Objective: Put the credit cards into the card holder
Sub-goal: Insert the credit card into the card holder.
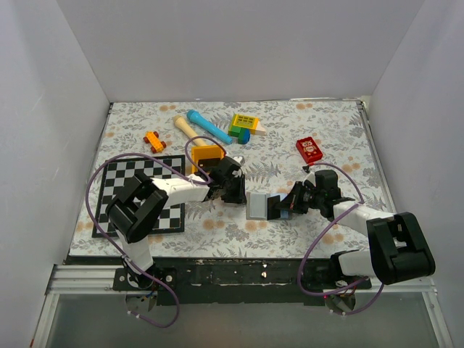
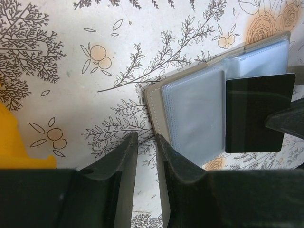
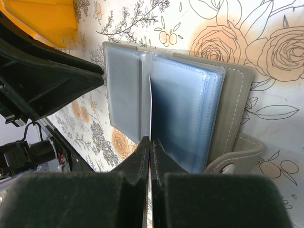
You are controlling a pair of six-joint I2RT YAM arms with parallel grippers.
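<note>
Card (image 2: 259, 114), pinched in our right gripper (image 3: 150, 140), points edge-first at the open wallet (image 2: 190, 114). Our left gripper (image 2: 146, 138) sits just beside it, slightly parted and empty.

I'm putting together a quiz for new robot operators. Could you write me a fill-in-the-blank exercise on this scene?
1. The right gripper is shut on a ___ credit card.
2. The card holder lies ___, its inside facing up.
3. The left gripper, its fingers slightly apart beside the card holder, holds ___.

Missing words: black; open; nothing.
</note>
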